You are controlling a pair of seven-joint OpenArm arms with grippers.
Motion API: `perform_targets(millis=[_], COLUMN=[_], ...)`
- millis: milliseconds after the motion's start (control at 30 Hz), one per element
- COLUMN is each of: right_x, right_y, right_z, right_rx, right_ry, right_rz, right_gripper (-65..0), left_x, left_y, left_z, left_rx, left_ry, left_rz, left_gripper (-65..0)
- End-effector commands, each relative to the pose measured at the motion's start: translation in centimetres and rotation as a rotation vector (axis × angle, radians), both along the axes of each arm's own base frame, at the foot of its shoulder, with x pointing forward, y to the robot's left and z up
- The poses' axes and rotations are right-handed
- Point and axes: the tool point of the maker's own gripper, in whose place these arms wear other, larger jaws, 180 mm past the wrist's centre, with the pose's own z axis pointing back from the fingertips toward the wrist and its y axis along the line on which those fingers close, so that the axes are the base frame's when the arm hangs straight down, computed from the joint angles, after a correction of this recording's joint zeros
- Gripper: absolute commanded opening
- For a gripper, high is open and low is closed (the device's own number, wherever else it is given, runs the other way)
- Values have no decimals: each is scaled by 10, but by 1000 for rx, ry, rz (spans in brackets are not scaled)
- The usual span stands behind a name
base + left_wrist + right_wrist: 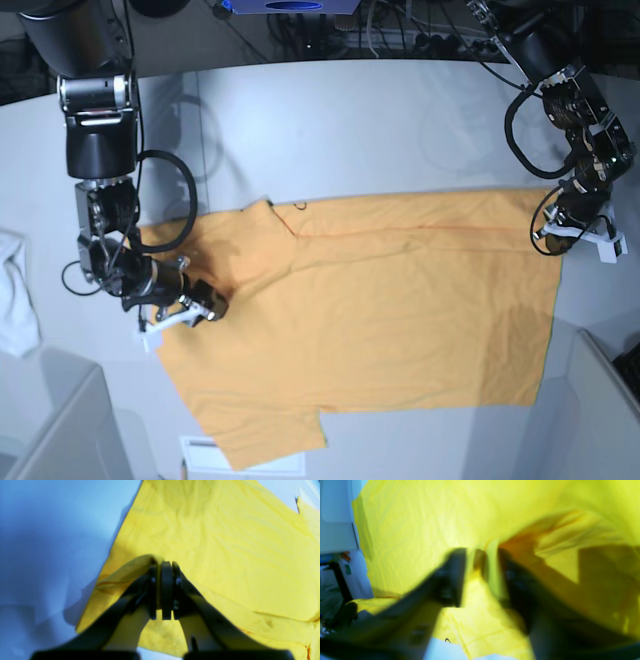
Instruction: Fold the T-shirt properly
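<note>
Risk sits mainly at my right pincer (480, 580). Its jaws stand apart, with a ridge of orange cloth between them; the wrist view is blurred, so I cannot tell whether that ridge is free or caught on a pad. If the cloth is snagged, any retreat of this arm drags the sleeve side and spoils the lay.

My left pincer (166, 590) is clenched on a pinch of hem at the far right corner of the T-shirt (400, 310). The T-shirt lies spread on the grey table (350, 130), mostly flat, one sleeve toward the near edge. With one corner held and the other side let go, a lift or pull from the left arm alone would, in my judgement, skew the garment and throw diagonal wrinkles across the body.

A small white cloth (15, 290) rests at the table's left edge, well apart from the shirt; a wide sweep of the right arm could disturb it.
</note>
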Motion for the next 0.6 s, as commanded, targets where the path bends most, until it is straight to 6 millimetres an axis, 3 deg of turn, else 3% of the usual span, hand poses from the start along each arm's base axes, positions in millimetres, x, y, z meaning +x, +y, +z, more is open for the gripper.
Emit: perform_targets(millis=[0, 67, 200, 300, 367, 467, 567], right_x=[15, 16, 14, 7, -1, -19, -42], right_y=[-5, -12, -40, -61, -79, -92, -106], right_z=[21, 20, 21, 29, 44, 57, 59], right_rx=[6, -7, -93, -156, -183, -191, -193], right_ry=[-64, -106, -215, -265, -335, -375, -369], right_rz=[-11, -51, -166, -291, -382, -479, -539], right_gripper=[-344, -320, -384, -423, -423, -426, -426], left_x=[9, 9, 18, 31, 41, 41, 10], left_y=[8, 9, 9, 9, 9, 10, 22], left_z=[20, 20, 29, 42, 55, 78, 89], left_rx=[29, 30, 28, 25, 32, 71, 129], left_ry=[-59, -62, -91, -130, -168, -217, -232], left_rz=[3, 5, 7, 10, 9, 5, 53], left_gripper=[-650, -545, -263, -122, -72, -71, -71])
